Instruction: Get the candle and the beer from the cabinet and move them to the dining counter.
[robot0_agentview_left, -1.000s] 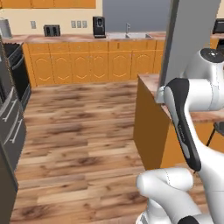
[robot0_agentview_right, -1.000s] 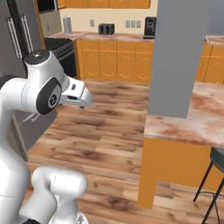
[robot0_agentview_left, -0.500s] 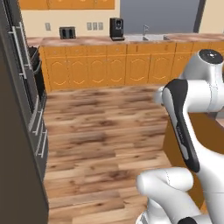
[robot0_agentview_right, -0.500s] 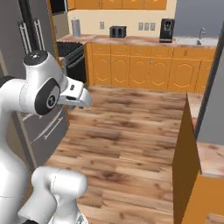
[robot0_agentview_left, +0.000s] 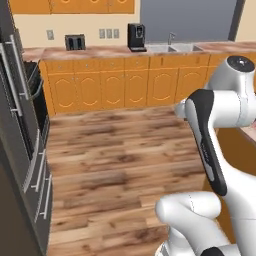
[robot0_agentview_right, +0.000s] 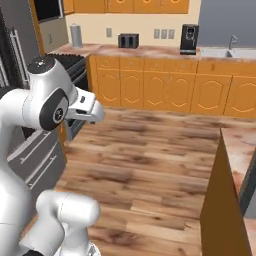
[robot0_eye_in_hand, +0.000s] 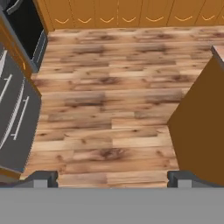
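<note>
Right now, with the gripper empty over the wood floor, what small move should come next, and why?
Probably keep the base turning and driving toward the wall cupboards above the back counter. The gripper is open and holds nothing, pointing down at the wood floor, and neither candle nor beer is in sight. The dining counter sits at the robot's right, so nothing is ready to place there.

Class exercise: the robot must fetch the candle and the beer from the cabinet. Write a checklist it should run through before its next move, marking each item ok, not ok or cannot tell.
1. Gripper open and empty: ok; its fingertips stand wide apart over bare wooden floor.
2. Floor ahead free of obstacles: ok.
3. Dining counter edge clear of the arm: ok, it lies to the right.
4. Candle and beer located: not ok, neither found yet.
5. Target cabinet door state: cannot tell.
</note>
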